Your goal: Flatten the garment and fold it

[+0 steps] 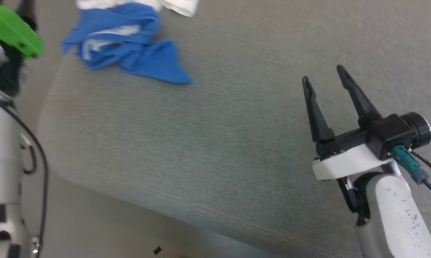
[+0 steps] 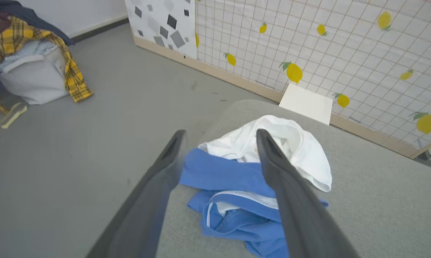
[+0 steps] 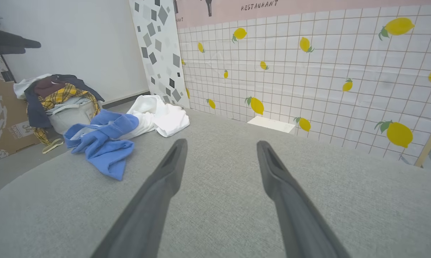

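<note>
Plainly, left gripper stands wide and empty near the crumpled garment; right gripper likewise open and empty, but far from it.

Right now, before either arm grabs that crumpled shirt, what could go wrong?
1. The garment lies bunched by the left edge of the grey cushion; a sideways tug could pull it onto the floor.
2. Blue and white layers overlap, so the open left gripper, aimed at it, may pinch several at once.
3. The open right gripper hangs over bare cushion far from it; reaching across might crowd the left gripper.
</note>
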{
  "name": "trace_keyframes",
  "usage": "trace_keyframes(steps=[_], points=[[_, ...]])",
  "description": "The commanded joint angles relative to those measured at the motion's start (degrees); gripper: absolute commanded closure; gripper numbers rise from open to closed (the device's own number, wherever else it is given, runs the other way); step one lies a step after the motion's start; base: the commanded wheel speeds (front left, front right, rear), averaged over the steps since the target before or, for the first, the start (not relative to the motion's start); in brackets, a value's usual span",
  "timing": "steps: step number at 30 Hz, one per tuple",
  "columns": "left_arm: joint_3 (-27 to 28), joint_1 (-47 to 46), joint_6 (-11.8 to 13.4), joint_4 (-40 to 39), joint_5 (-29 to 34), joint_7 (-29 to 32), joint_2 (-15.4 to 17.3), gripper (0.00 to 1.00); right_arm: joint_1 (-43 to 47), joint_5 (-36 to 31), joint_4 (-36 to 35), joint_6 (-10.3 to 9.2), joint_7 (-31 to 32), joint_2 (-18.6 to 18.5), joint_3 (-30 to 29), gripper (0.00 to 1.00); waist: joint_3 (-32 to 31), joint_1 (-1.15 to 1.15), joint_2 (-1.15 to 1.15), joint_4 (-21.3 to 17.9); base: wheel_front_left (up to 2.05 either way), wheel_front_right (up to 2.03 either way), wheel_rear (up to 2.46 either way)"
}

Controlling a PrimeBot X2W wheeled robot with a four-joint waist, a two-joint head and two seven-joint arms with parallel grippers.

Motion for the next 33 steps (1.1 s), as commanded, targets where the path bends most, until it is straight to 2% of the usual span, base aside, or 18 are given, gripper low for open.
trace_keyframes(steps=[1, 7, 12, 18, 21, 23, 24, 25, 27, 30, 31, 33], points=[[0.26, -2.05, 0.78, 1.01, -0.83, 3.35, 1.2, 0.0, -1.0, 0.23, -0.43, -0.1, -0.58, -0.06, 0.0, 0.0, 10.91, -0.01, 0.0, -10.4, 0.0, 0.0, 0.0], [2.54, -5.19, 5.42, 2.77, -3.62, 15.62, 4.52, 0.0, -2.46, 1.35, -0.29, -0.1, -1.95, -0.06, 0.66, 0.0, 15.91, -0.01, 0.0, -14.28, 0.0, 0.0, 0.0], [4.7, -2.92, 9.44, 3.57, -5.0, 21.46, 6.64, 0.0, -3.55, 1.93, 0.14, -0.1, -3.18, -0.06, 1.55, 0.0, 17.85, -0.01, 0.0, -16.1, 0.0, 0.0, 0.0], [7.11, 2.45, 13.65, 4.02, -8.0, 27.54, 5.88, 0.0, -4.08, 2.19, 0.61, -0.1, -3.8, -0.06, 1.49, 0.0, 18.03, -0.01, 0.0, -16.54, 0.0, 0.0, 0.0], [7.5, 5.09, 14.77, 3.72, -9.25, 30.73, 5.4, 0.0, -4.28, 2.3, 1.08, -0.1, -4.01, -0.06, 1.59, 0.0, 17.27, -0.01, 0.0, -16.3, 0.0, 0.0, 0.0], [7.5, 6.68, 14.55, 2.81, -10.41, 33.02, 4.95, 0.0, -4.15, 2.41, 1.43, -0.1, -4.17, -0.06, 1.58, 0.0, 16.16, -0.01, 0.0, -16.01, 0.0, 0.0, 0.0], [7.65, 7.41, 13.92, 1.89, -11.28, 34.13, 4.83, 0.74, -4.03, 2.39, 1.7, -0.1, -4.2, -0.06, 1.52, 0.0, 15.4, -0.01, 0.0, -15.84, 0.0, 0.0, 0.0], [8.03, 7.87, 13.52, 0.98, -11.7, 33.98, 4.9, 1.0, -3.92, 2.35, 1.99, -0.1, -4.27, -0.06, 1.44, 0.0, 14.55, -0.01, 0.0, -15.68, 0.0, 0.0, 0.0], [8.67, 8.7, 12.57, -1.4, -10.95, 31.25, 6.21, 1.0, -3.69, 2.41, 2.5, -0.1, -4.48, -0.06, 1.34, 0.0, 12.64, -0.01, 0.0, -15.45, 0.0, 0.0, 0.0], [9.12, 8.99, 10.62, -4.96, -7.56, 22.86, 8.79, 1.0, -3.0, 2.86, 3.62, -0.1, -4.86, -0.06, 0.91, 0.0, 8.56, -0.01, 0.0, -15.04, 0.0, 0.0, 0.0], [7.3, 6.39, 5.66, -7.1, 0.05, 4.13, 12.04, 1.0, -0.92, 4.08, 5.96, -0.1, -5.47, -0.06, 0.27, 0.0, 0.78, -0.01, 0.0, -14.56, 0.0, 0.0, 0.0], [5.94, 4.44, 4.21, -7.24, 2.8, -2.37, 12.61, 1.0, 0.11, 4.64, 6.56, -0.1, -5.61, -0.06, 0.06, 0.0, -2.16, -0.01, 0.0, -14.5, 0.0, 0.0, 0.0]])
